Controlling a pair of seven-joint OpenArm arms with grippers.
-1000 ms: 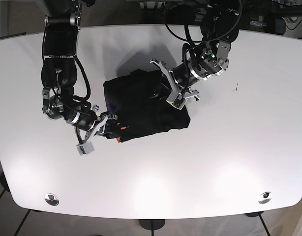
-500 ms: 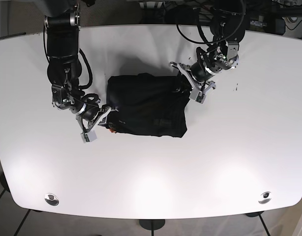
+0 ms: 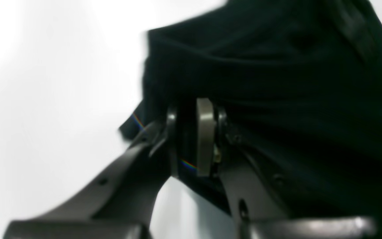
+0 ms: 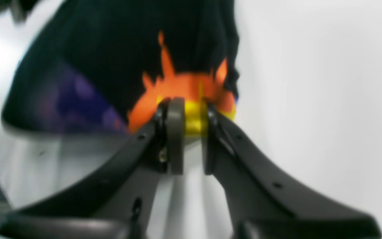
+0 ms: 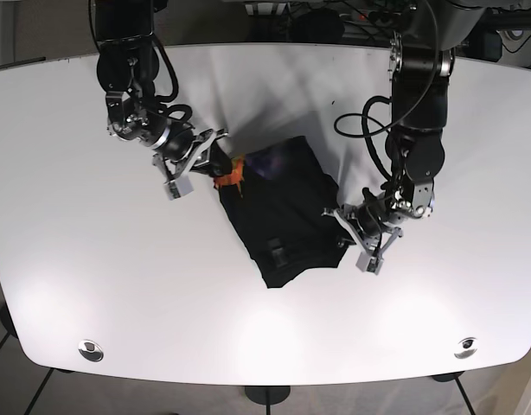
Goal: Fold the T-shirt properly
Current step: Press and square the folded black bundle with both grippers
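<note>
T-shirt (image 5: pixel 283 216) rotated since prev, L gripper (image 5: pixel 352 235) & R gripper (image 5: pixel 207 164) clamping edges

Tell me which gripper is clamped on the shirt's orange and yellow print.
The right gripper: its fingers pinch the T-shirt at the orange-yellow print. The left gripper holds only plain black fabric.

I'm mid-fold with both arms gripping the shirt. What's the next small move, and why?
Probably lower both grips to the table before releasing. The right gripper pinches the T-shirt at its orange print, the left gripper its black edge, and the cloth lies skewed and bunched.
</note>
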